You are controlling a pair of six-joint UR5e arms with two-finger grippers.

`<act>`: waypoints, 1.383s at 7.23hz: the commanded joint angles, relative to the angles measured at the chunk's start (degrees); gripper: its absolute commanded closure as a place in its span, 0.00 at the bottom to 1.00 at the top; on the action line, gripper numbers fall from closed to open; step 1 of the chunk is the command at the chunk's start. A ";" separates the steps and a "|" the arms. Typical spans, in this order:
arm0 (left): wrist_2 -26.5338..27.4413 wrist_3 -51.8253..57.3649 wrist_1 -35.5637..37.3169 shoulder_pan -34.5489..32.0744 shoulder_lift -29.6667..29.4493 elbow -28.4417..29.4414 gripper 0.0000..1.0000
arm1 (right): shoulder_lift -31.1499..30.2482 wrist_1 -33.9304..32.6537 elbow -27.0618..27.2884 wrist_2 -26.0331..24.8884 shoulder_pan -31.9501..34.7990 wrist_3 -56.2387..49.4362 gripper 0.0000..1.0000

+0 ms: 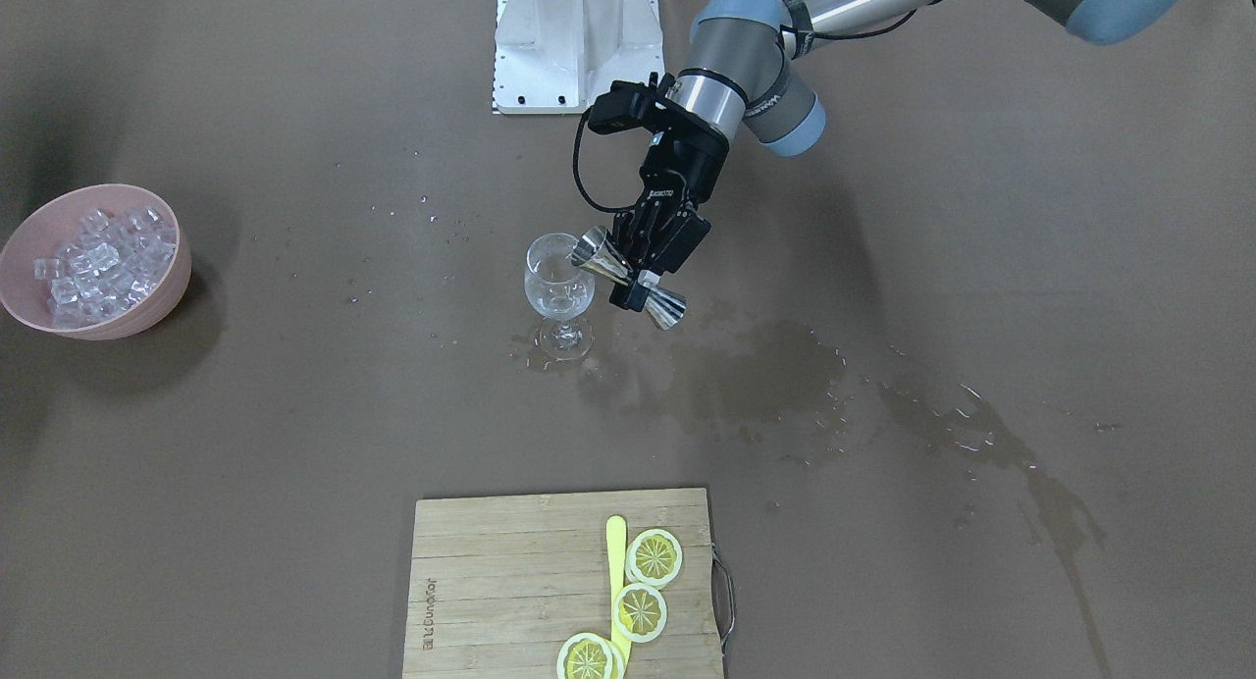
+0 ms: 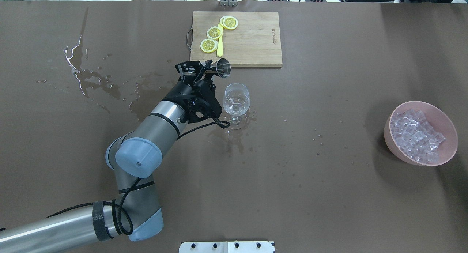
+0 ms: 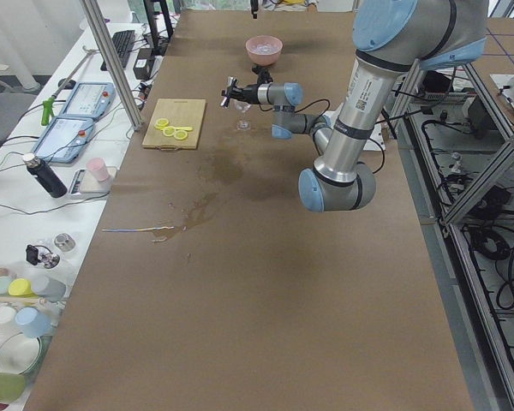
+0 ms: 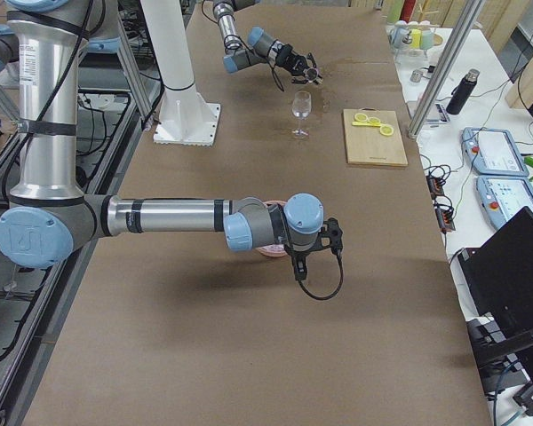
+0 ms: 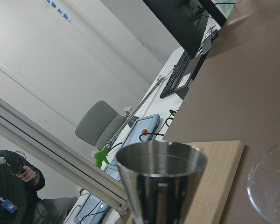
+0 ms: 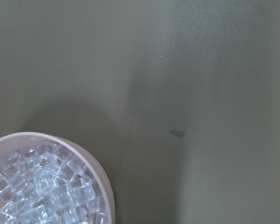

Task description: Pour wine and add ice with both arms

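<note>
While left tool (image 1: 636,279) holds jigger (image 1: 665,308), glass (image 1: 557,287) alongside

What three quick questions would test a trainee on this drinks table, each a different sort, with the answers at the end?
1. True or false: the left hand holds the steel jigger tilted beside the wine glass.
2. How many lemon slices lie on the cutting board?
3. The ice sits: A in the glass; B in the pink bowl; C on the board.
Key: 1 true; 2 four; 3 B.
</note>
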 commanded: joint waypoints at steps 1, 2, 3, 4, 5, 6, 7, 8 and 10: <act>0.72 2.63 2.56 0.07 -0.81 -0.26 1.00 | 0.01 0.00 -0.18 0.00 0.00 0.00 0.00; 0.80 6.31 2.65 -0.02 -0.72 -1.39 1.00 | -0.08 0.00 -0.44 0.00 0.00 -0.09 0.00; 0.80 7.74 2.65 -0.11 -0.29 -1.84 1.00 | 0.01 0.00 -0.44 0.09 0.00 0.00 0.00; 1.94 9.58 4.65 -0.02 -0.54 -2.02 1.00 | 0.01 0.00 -0.35 0.09 0.00 0.00 0.00; 2.90 10.55 5.98 0.06 -0.54 -2.28 1.00 | 0.01 0.00 -0.35 0.09 0.00 0.00 0.00; 3.00 12.74 5.99 0.15 -0.46 -2.28 1.00 | 0.01 0.00 -0.35 0.09 0.00 0.00 0.00; 3.61 13.80 5.99 0.24 -0.37 -2.20 1.00 | 0.01 0.00 -0.53 0.09 0.00 0.00 0.00; 4.49 13.81 6.86 0.33 -0.63 -2.02 1.00 | 0.01 0.00 -0.44 0.09 0.00 0.00 0.00; 4.58 14.86 8.54 0.42 -0.90 -2.20 1.00 | 0.09 0.00 -0.88 0.09 0.00 0.00 0.00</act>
